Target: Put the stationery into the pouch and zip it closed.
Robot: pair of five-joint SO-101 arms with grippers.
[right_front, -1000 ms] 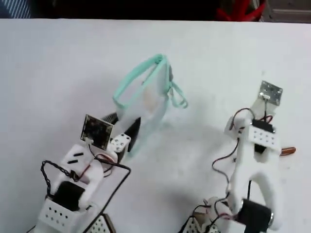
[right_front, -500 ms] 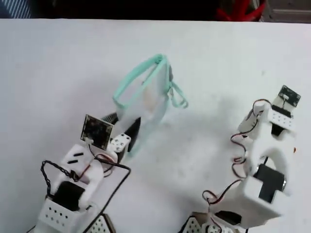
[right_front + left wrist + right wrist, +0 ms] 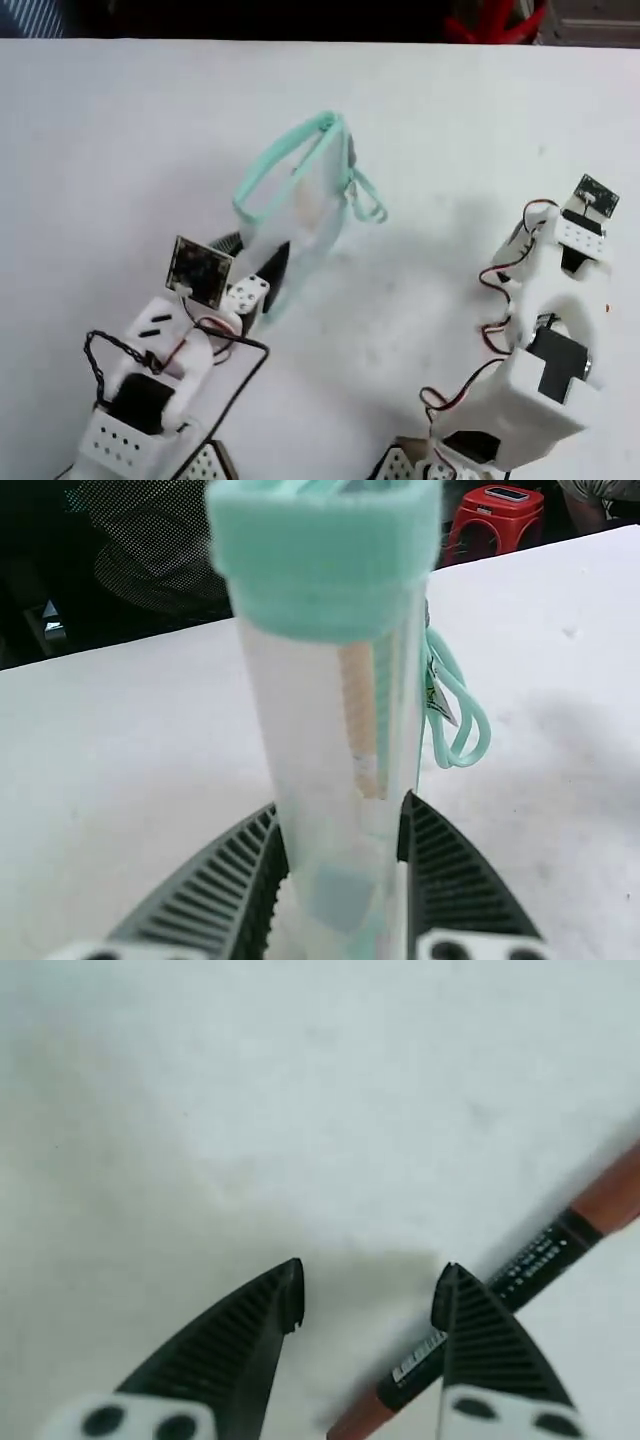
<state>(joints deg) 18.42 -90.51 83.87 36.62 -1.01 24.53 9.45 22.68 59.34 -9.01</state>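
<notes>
The pouch (image 3: 300,195) is translucent with mint-green trim and stands tilted on the white table (image 3: 120,130). My left gripper (image 3: 264,272) is shut on its near end. In the left wrist view the pouch (image 3: 335,730) is pinched between both fingers (image 3: 245,875), with a beige stick (image 3: 357,710) inside it. My right gripper (image 3: 370,1282) hangs open just above the table. A brown and black pen (image 3: 525,1260) lies slantwise beside and under one of its fingers (image 3: 475,1335). In the high view a sliver of the pen (image 3: 607,308) peeks out beside the right arm (image 3: 555,300).
A mint-green cord loop (image 3: 368,200) hangs off the pouch's side, also seen as the loop (image 3: 452,715) in the left wrist view. The table's right edge is close to the right arm. Bare table lies between the two arms.
The right arm has swung toward the table's right edge and lowered over the pen. The left arm and the pouch have not moved.
</notes>
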